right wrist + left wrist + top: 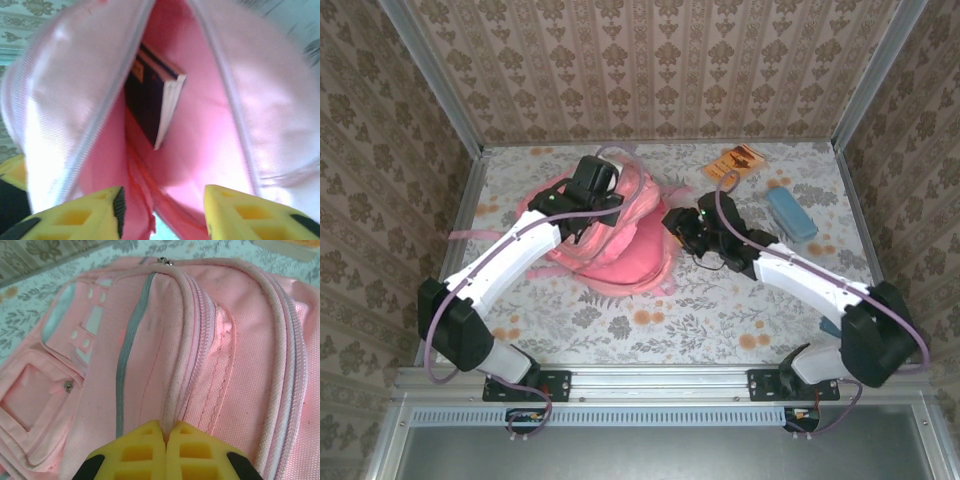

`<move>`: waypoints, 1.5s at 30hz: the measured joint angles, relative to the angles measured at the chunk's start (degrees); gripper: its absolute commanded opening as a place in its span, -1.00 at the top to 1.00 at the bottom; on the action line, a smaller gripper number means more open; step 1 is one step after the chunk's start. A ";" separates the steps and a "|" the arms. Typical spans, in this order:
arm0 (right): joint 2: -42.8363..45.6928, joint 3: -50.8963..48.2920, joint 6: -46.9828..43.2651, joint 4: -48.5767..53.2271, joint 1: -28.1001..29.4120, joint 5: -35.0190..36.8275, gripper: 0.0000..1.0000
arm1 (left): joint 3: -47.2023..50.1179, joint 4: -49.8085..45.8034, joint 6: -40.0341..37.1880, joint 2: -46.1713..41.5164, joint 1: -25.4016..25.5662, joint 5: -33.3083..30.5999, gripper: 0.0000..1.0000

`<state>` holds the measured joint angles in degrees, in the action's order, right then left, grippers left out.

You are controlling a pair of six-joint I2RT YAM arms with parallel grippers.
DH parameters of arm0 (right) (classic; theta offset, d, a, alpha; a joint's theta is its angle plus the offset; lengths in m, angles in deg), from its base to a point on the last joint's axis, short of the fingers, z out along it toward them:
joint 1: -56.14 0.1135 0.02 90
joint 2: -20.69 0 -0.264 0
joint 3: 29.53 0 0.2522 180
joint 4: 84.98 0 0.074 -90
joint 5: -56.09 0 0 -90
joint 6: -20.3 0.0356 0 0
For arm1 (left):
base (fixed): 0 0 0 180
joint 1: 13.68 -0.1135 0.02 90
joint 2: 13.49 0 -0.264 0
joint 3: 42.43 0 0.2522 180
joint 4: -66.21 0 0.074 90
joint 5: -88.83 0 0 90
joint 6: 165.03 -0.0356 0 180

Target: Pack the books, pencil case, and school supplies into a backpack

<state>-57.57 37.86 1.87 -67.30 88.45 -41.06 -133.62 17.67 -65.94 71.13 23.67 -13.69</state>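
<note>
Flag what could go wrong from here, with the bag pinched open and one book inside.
1. The left gripper pinches just a narrow ridge of the backpack by the zip; a slip would likely let the mouth sag shut.
2. The right gripper sits open at the mouth with lining bunched between its fingers; pulling back could snag it and drag the navy book out.
</note>
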 measured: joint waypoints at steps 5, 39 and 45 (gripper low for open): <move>1.22 3.54 -9.22 9.51 -6.45 4.00 -0.39 | 4.92 0.13 0.26 -2.10 -0.33 2.21 0.06; -59.76 61.09 -24.52 17.92 -26.12 3.37 -0.42 | 10.32 1.88 14.95 -6.67 -2.25 5.29 -0.95; -58.53 59.12 -23.41 19.26 -26.21 2.36 -0.39 | 10.32 1.90 15.34 -6.60 -2.25 5.53 -0.95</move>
<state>-116.10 96.98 -21.54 -48.04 62.25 -38.70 -123.31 19.57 -50.60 64.53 21.42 -8.16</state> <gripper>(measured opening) 0.700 0.973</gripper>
